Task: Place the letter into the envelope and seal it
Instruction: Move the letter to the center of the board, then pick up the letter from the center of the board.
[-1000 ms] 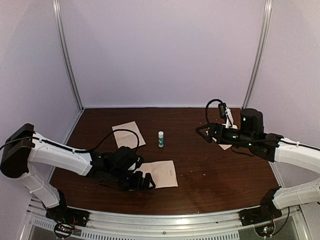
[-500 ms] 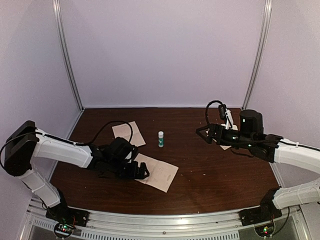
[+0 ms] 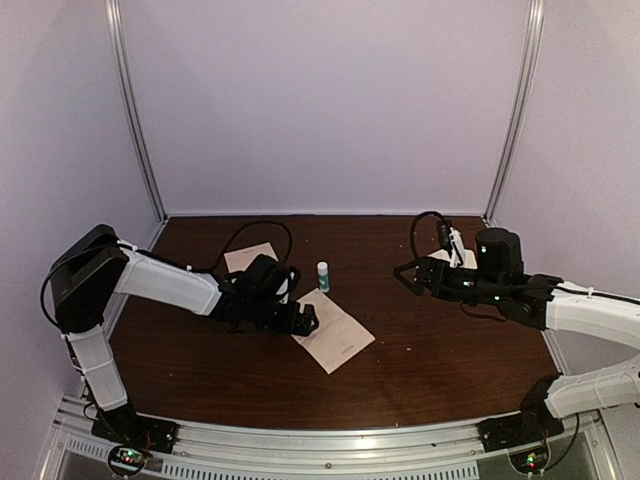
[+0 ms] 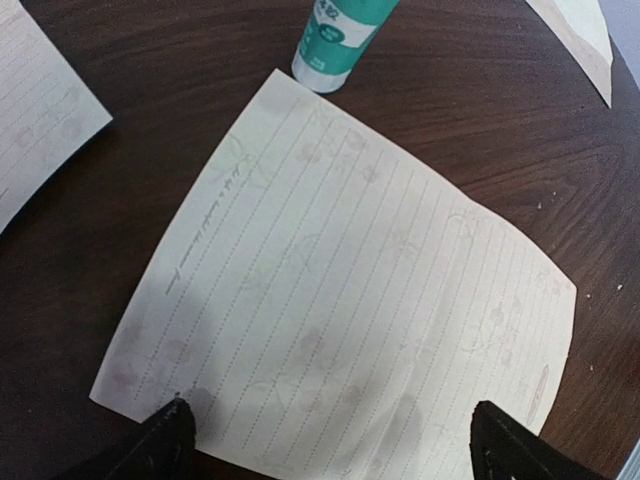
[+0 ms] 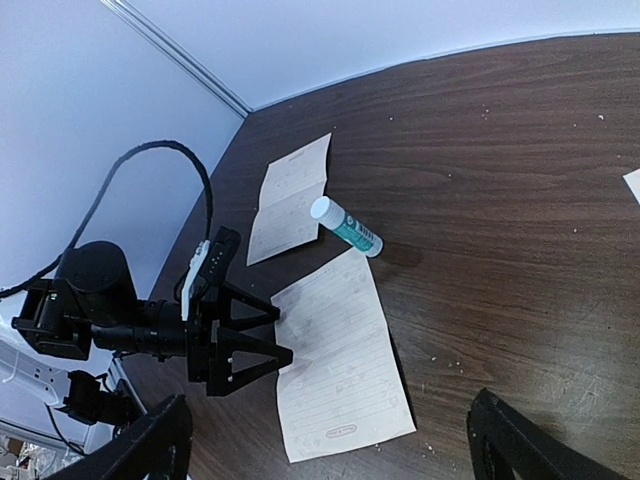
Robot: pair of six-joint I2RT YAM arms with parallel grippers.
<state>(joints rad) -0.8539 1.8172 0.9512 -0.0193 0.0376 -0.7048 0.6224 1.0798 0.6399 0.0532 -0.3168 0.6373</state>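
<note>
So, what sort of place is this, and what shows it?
Probably a robot test booth: plain lilac walls, a dark brown wooden table, two white-and-black robot arms mounted at its edge.

Small pale beige-pink paper envelope is cut off by the left wrist view's top edge, as is the white-and-green glue stick. Print on the lined paper sheet cannot be read.

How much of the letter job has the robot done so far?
Nothing is finished yet. In hand: the open left gripper sits at the edge of the letter, which lies flat on the table. Left: putting it into the envelope, which lies apart, then sealing; the glue stick stands nearby. The right gripper hovers open and empty.
</note>
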